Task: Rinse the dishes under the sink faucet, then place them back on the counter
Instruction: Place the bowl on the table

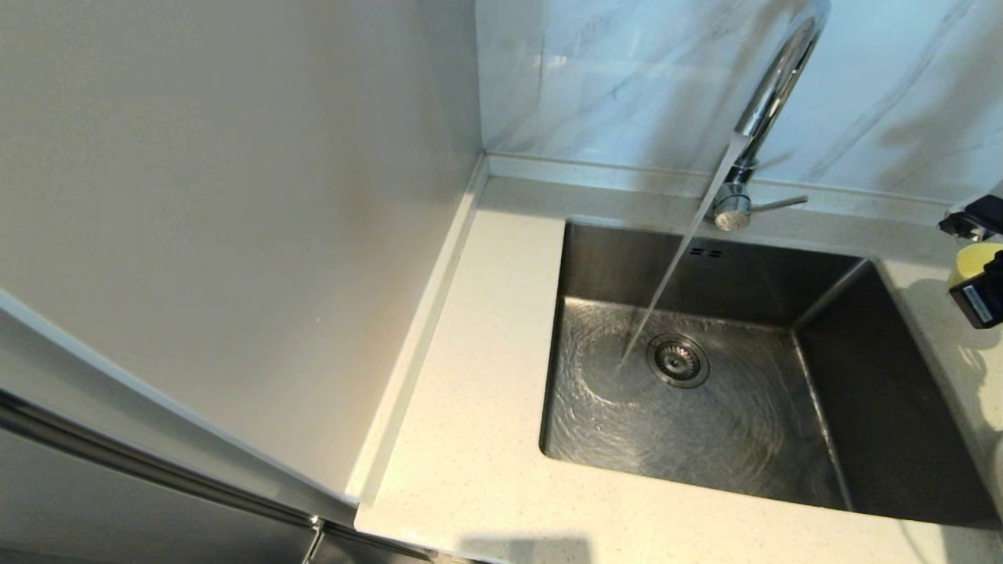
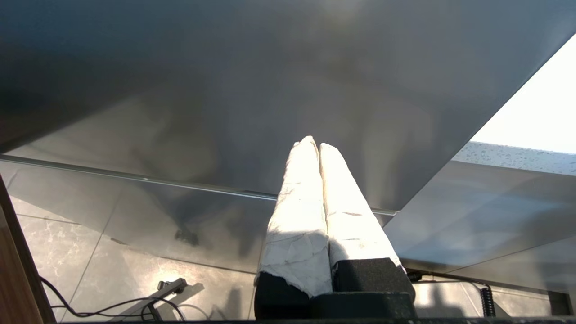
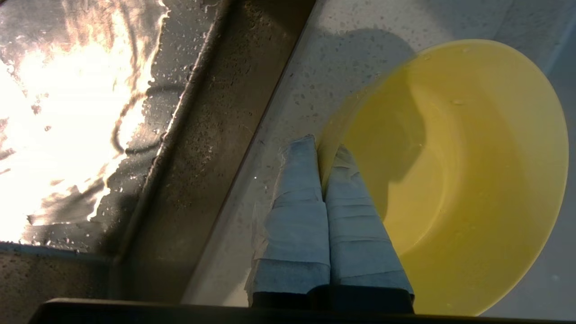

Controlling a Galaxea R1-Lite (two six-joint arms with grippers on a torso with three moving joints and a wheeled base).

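Right wrist view: the right gripper [image 3: 320,148] is pinching the yellow bowl's [image 3: 472,180] rim, fingers clenched, over the counter [image 3: 288,112]. Water is running from the faucet [image 1: 772,94] into the sink [image 1: 705,407]. The left gripper [image 2: 313,145] is sitting parked, fingers clenched together.

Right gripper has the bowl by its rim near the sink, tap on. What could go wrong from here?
1. The right gripper pinches only the wet rim of the yellow bowl; it may slip.
2. The bowl sits over the counter beside the sink; a drop could fall in.
3. The faucet runs, so splashing is likely.

Pale yellow bowl [image 3: 472,180]; speckled cream counter [image 1: 470,439]; grey basin [image 1: 878,407]
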